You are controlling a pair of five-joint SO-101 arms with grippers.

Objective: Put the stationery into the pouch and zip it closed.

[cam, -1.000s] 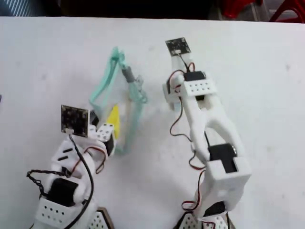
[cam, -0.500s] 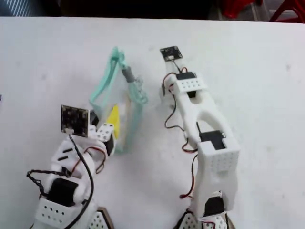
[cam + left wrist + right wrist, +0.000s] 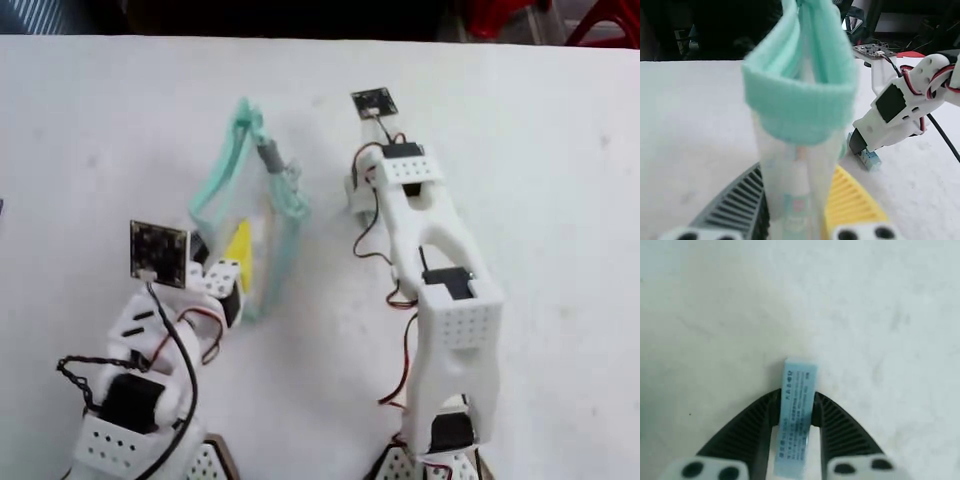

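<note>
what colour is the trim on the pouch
Mint green trim on a see-through pouch; it shows best in the left wrist view.

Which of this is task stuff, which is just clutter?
Job: pouch, clamped in left pincer; blue-labelled eraser, in right pincer.
Lying about: red furniture beyond the table's far edge.

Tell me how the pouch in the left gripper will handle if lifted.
The clear pouch with mint-green fabric trim is probably floppy: its rim folds over above the fingers of the left gripper. It is likely light, being thin see-through film. Its mouth may sag when lifted, since it lies crooked in the high view.
</note>
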